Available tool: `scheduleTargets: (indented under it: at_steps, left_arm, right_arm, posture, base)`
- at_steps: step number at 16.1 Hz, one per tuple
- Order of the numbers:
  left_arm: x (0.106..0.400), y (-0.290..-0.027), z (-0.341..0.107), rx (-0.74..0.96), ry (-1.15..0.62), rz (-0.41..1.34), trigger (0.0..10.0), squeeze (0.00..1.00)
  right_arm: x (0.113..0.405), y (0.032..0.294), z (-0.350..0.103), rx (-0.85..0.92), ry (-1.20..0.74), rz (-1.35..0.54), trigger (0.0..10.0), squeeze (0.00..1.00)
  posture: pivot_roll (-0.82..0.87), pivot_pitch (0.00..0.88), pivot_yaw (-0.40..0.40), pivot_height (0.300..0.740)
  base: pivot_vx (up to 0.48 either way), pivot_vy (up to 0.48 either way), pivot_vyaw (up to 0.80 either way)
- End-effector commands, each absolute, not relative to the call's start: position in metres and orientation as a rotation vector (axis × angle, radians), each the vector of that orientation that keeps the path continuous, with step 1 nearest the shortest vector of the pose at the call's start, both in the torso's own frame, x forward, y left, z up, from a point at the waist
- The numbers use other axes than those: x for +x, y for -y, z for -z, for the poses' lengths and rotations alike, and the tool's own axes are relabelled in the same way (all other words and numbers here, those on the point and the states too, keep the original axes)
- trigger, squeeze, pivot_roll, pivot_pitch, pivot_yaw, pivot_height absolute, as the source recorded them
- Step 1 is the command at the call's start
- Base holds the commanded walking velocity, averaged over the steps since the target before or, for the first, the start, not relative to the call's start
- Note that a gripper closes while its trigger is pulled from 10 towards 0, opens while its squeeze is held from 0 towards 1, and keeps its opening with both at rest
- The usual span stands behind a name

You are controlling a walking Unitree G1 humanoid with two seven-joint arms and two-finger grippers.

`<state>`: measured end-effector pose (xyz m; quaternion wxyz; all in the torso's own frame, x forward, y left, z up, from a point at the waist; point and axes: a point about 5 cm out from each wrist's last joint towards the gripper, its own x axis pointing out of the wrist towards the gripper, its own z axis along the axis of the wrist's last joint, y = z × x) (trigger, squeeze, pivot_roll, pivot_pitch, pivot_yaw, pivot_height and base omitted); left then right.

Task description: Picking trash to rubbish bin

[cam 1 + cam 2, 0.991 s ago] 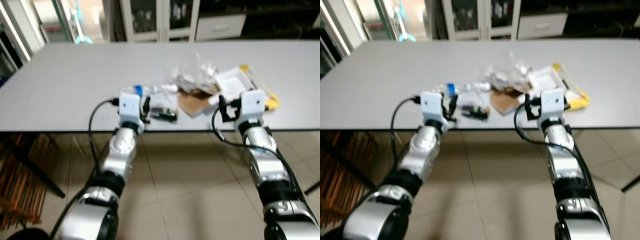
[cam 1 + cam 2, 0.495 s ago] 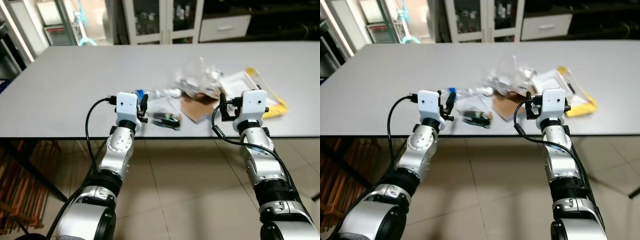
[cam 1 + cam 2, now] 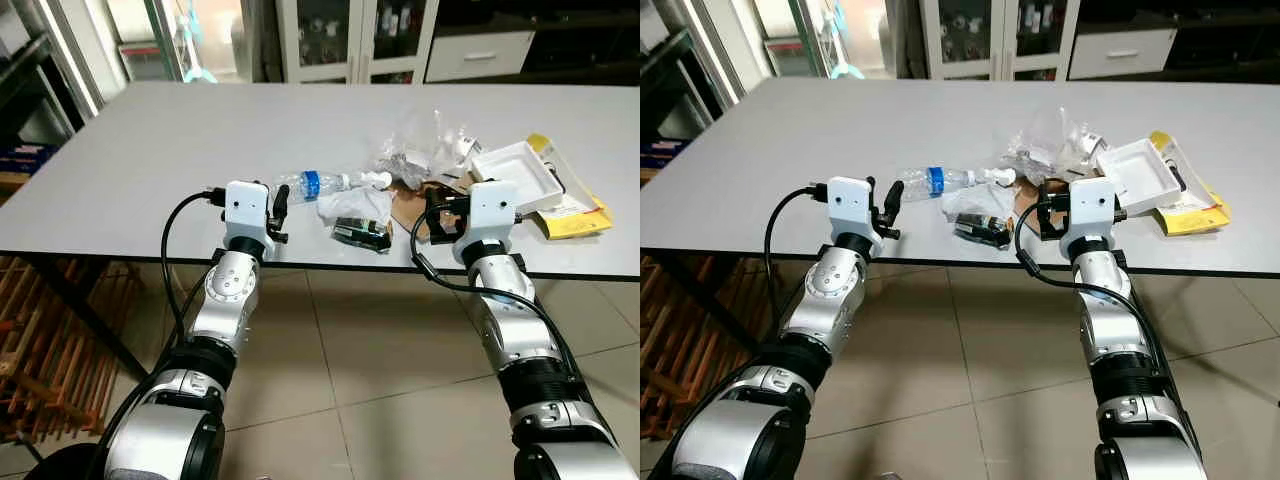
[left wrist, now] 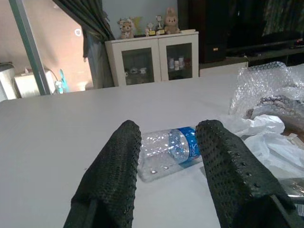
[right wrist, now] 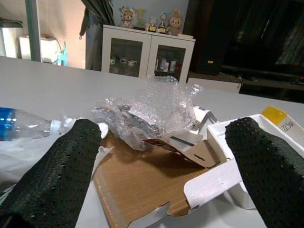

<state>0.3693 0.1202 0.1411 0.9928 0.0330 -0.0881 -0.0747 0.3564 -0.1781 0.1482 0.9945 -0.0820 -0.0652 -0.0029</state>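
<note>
An empty plastic bottle lies on its side near the bench edge, just ahead of the left tool, whose fingers stand apart. It looks light, slick and crushable; grip mid-body, beside the blue label. The right tool is spread wide toward the cardboard beside the bottle.

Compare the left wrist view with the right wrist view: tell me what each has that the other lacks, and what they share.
Left wrist view alone: the left gripper, fingers open, aimed at the bottom end of the plastic bottle lying on the grey table.

Right wrist view alone: the right gripper, fingers wide open, over the brown cardboard, with the white tray and a yellow packet beyond.

Both: the bubble wrap, the bottle (only its neck end in the right wrist view), crumpled white plastic, and the glass-door cabinet topped with plush toys.
</note>
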Motion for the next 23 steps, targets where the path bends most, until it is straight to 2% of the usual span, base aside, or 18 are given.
scheduleTargets:
  at_steps: [1, 11, 23]
  left_arm:
    - [0.3691, -0.1216, -0.1392, 0.084, 0.166, 0.159, 10.0, 0.0]
    - [0.3678, -0.1211, -0.135, 0.099, 0.146, 0.16, 10.0, 0.0]
    - [0.3688, -0.1229, -0.1362, 0.112, 0.144, 0.156, 10.0, 0.0]
  right_arm:
    - [0.3582, 0.1781, -0.151, -0.166, 0.131, 0.005, 10.0, 0.0]
    - [0.3579, 0.175, -0.1491, -0.165, 0.121, -0.008, 10.0, 0.0]
    - [0.3578, 0.1735, -0.1481, -0.159, 0.117, -0.007, 10.0, 0.0]
  posture:
    - [-0.07, 0.03, 0.039, 0.74]
    - [-0.07, 0.046, 0.032, 0.74]
    - [-0.06, 0.048, 0.037, 0.74]
  base:
    - [0.0, 0.0, 0.0]
    - [0.026, 0.0, 0.0]
    - [0.48, 0.0, 0.0]
